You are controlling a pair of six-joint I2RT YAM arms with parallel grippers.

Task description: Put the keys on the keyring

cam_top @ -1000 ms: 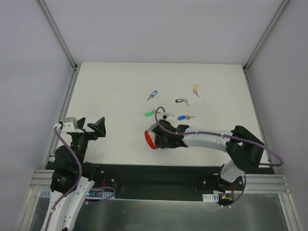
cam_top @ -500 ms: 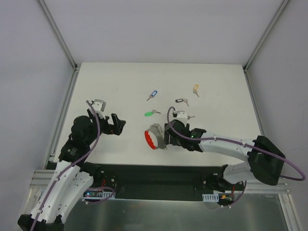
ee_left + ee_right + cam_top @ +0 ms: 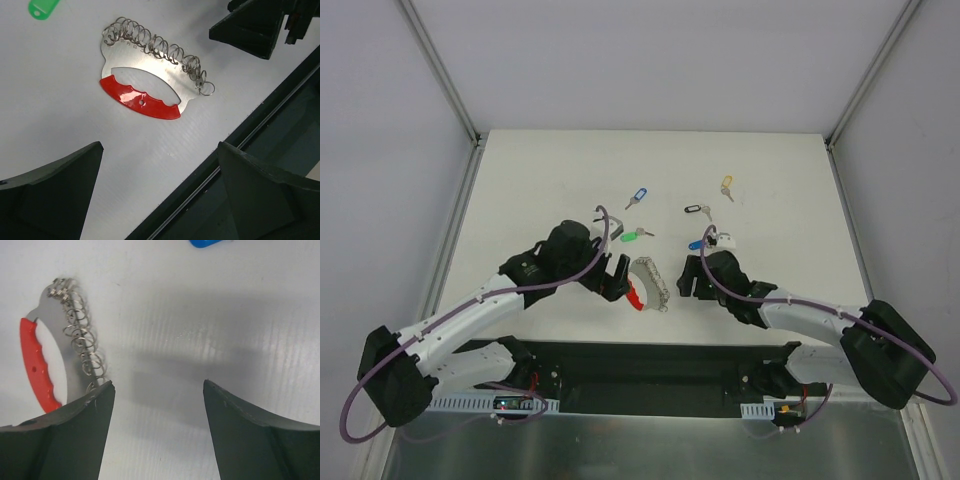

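The keyring (image 3: pixel 647 284) lies flat near the table's front edge, its red band (image 3: pixel 140 101) toward the left and its row of wire loops (image 3: pixel 155 46) on the right. My left gripper (image 3: pixel 616 278) hovers just left of it, open and empty (image 3: pixel 160 145). My right gripper (image 3: pixel 690 279) sits a little to its right, open and empty (image 3: pixel 157 383), with the keyring (image 3: pixel 34 365) beside its left finger. Several keys lie behind: a green tag (image 3: pixel 629 237), a blue tag (image 3: pixel 638 195), a black tag (image 3: pixel 694 210), a yellow tag (image 3: pixel 727 183) and a second blue tag (image 3: pixel 697 243).
The table's black front rail (image 3: pixel 260 130) runs just below the keyring. White walls with metal frame posts (image 3: pixel 440 70) close in the table on the left, back and right. The green tag (image 3: pixel 44 7) and blue tag (image 3: pixel 207 242) show at the wrist views' top edges.
My left arm has swung from the far left across to the keyring. My right gripper has let go of the keyring, opened and drawn back to the right.
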